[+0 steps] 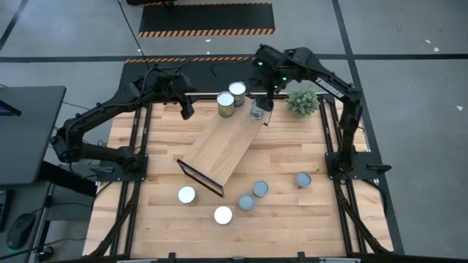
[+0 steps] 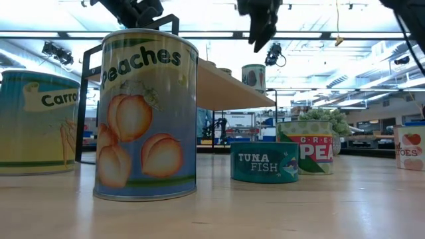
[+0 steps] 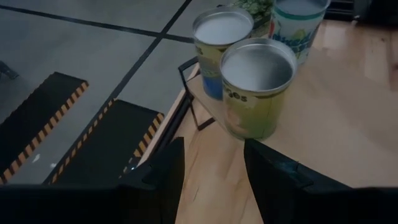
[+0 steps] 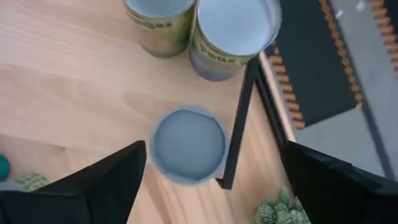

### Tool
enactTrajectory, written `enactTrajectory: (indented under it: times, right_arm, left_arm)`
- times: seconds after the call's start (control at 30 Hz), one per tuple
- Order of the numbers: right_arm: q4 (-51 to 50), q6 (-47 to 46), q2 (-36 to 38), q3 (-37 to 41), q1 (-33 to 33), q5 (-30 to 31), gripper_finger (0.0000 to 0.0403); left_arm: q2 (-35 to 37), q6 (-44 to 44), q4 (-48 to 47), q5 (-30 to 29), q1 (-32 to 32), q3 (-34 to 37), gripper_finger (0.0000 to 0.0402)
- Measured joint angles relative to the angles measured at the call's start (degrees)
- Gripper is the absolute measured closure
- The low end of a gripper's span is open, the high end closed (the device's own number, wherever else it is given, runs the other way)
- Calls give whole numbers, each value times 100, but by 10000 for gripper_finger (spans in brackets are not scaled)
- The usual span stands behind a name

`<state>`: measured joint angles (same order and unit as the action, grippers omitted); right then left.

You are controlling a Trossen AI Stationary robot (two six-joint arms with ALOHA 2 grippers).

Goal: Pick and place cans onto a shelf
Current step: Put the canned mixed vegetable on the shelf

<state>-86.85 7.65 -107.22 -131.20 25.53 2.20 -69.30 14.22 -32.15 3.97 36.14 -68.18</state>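
The right gripper (image 1: 268, 97) hangs above the far end of the shelf (image 1: 228, 147), and its jaws stand wide open with nothing between them. Directly under these jaws a blue-grey topped can (image 4: 188, 145) stands on the shelf, just beside the black frame end (image 4: 237, 121). In the right wrist view the two dark fingers (image 4: 99, 180) are far apart, one on each side of this can, and they do not touch it.

The left gripper (image 1: 186, 109) hovers near the far left corner of the shelf. Its jaws are open narrowly and empty. In front of them, in the left wrist view, stand a yellowish can (image 3: 257, 87) and a white-topped can (image 3: 220, 46), close together on the shelf's far end.

The shelf lies diagonally across the wooden table (image 1: 292, 161), with its near frame end toward the middle. Five more cans rest on the table in front of it: a white-topped one (image 1: 187, 195), another white-topped one (image 1: 223, 215), and three blue-grey ones (image 1: 246, 202) (image 1: 260, 189) (image 1: 302, 180) near each other to the right. A small green plant (image 1: 302, 101) stands just beside the right gripper, at the far right of the table.
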Motion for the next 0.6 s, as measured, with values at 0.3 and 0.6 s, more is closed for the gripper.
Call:
enactTrajectory:
  times: [0.3,0.6]
  right_arm:
    - [962,-420,1258,1754,-92,126,67]
    - [2339,-792,2470,4133,-64,125,80]
  left_arm:
    - [42,-4,339,848,-364,1,228]
    - [-195,-304,642,124,-1508,-112,228]
